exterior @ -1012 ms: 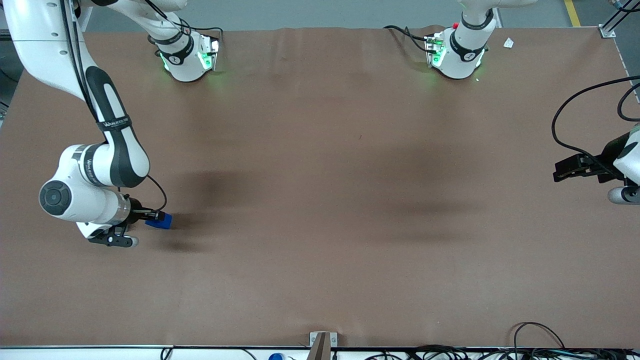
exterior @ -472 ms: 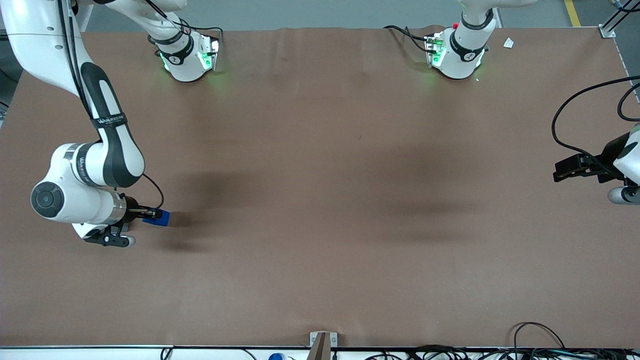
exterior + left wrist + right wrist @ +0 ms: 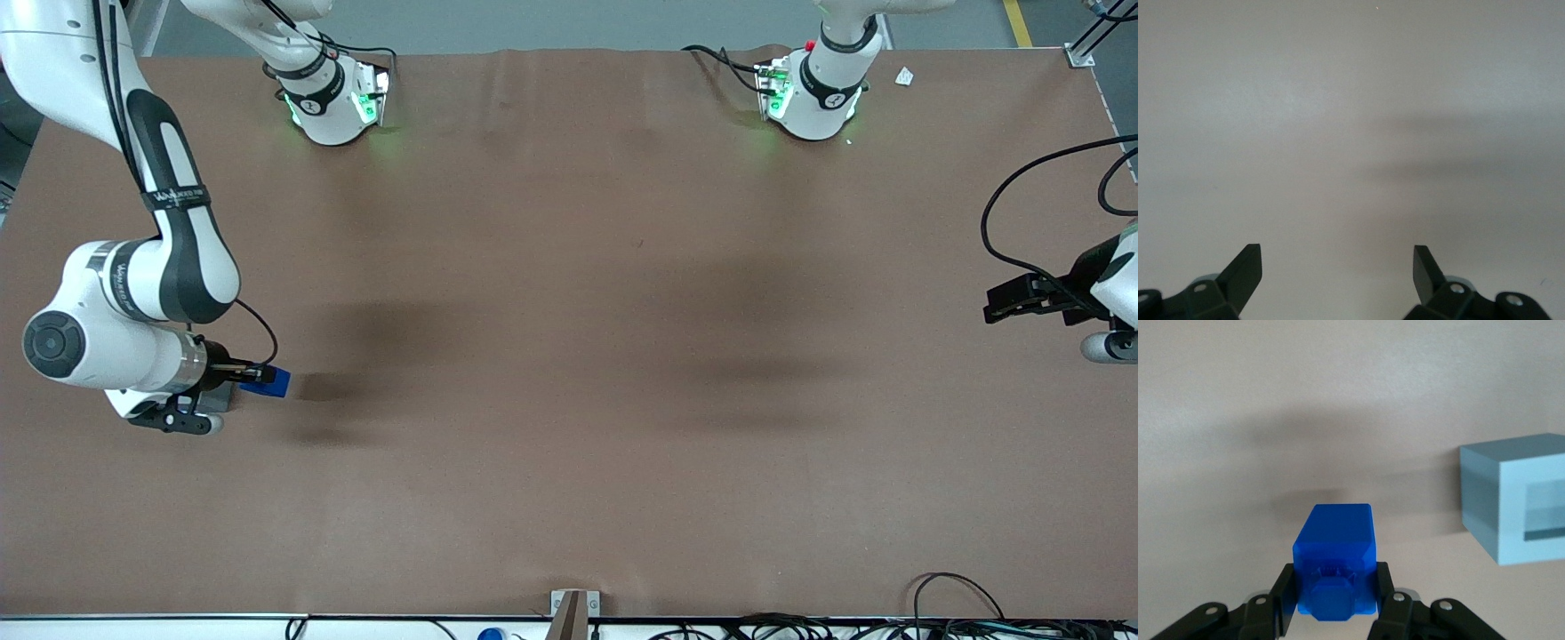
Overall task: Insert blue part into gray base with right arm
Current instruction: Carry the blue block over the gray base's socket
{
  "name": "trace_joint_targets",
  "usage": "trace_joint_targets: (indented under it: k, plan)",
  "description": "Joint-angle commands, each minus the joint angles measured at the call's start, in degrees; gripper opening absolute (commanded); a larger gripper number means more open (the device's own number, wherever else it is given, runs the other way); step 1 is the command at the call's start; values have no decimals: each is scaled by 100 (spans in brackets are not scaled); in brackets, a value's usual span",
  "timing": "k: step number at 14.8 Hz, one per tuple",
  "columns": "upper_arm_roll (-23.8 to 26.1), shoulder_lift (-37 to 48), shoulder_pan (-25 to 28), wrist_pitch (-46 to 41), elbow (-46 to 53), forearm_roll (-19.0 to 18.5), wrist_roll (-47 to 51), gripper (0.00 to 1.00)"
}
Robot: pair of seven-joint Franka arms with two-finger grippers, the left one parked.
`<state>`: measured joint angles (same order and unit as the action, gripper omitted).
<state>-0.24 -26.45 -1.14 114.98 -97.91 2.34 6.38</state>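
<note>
My right gripper [image 3: 256, 380] is shut on the blue part [image 3: 270, 382] and holds it well above the brown table, near the working arm's end. In the right wrist view the blue part [image 3: 1336, 557] sits between the black fingers [image 3: 1286, 587] with its rounded stub facing the camera. The gray base [image 3: 1515, 497], a light gray cube with a square recess, stands on the table beside the blue part and apart from it. In the front view only a sliver of the gray base [image 3: 216, 399] shows under my wrist.
Two arm bases [image 3: 333, 102] [image 3: 813, 93] stand at the table's edge farthest from the front camera. The parked arm's gripper [image 3: 1022, 298] hangs at its end of the table. A metal bracket [image 3: 573, 609] and cables [image 3: 960, 613] lie along the near edge.
My right arm has moved up with the blue part held in the gripper. The gray base now shows under my wrist.
</note>
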Motion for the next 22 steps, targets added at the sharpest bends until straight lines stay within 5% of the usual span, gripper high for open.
trace_joint_targets:
  k: [1,9,22]
  plan:
    - [32,306,-211,-204,-114,-23,-84,11]
    - [41,500,-1019,-222,-123,-5,-1709,11]
    - [41,386,-1292,146,-114,-278,-2149,10]
